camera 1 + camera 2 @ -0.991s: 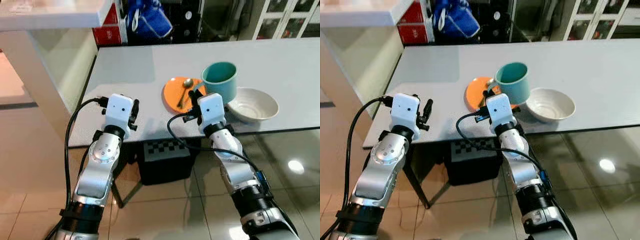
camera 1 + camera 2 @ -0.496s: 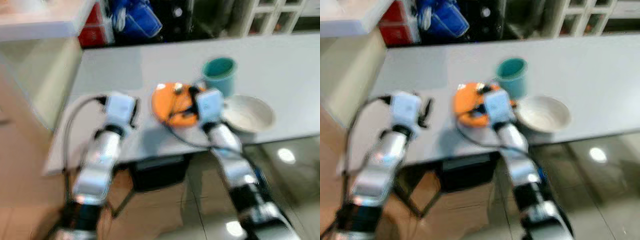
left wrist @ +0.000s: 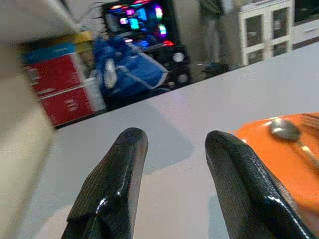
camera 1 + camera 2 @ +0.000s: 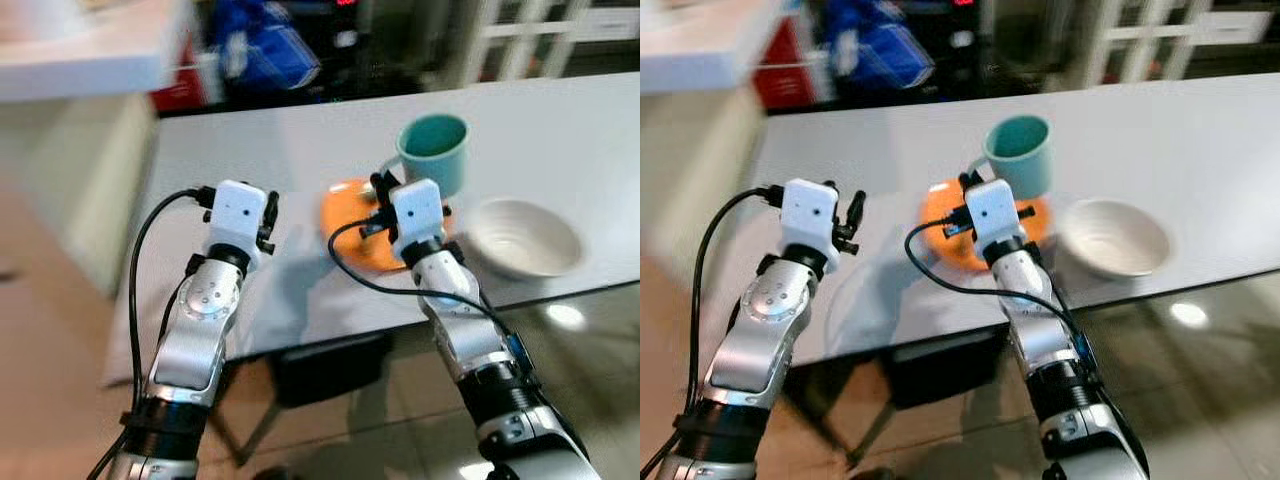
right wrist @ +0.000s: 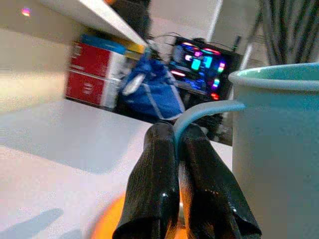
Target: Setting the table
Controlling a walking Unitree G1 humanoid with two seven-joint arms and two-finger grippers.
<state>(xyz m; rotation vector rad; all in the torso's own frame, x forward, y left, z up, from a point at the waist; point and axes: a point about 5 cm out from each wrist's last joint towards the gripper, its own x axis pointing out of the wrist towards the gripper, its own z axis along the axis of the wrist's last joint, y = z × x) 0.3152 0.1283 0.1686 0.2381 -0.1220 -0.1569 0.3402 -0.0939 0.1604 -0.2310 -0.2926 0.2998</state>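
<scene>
A teal mug (image 4: 436,148) stands at the far side of an orange plate (image 4: 350,222) on the grey table (image 4: 250,140). My right gripper (image 5: 177,133) is shut on the mug's thin curved handle (image 5: 202,113), and its wrist hangs over the plate. A white bowl (image 4: 525,238) sits to the right of the plate, near the table's front edge. A metal spoon (image 3: 286,130) lies on the plate. My left gripper (image 3: 169,142) is open over bare table, left of the plate, with nothing between its fingers.
A white counter (image 4: 80,60) juts in at the far left. Behind the table are a blue bag (image 4: 265,55), red boxes (image 3: 62,92) and a white cabinet (image 4: 520,35). A dark box (image 4: 325,365) sits under the table on the glossy tiled floor.
The whole view has shifted and blurred with camera motion. The right gripper and the mug now sit farther up from the plate and bowl than a second ago. The left gripper stays open.
</scene>
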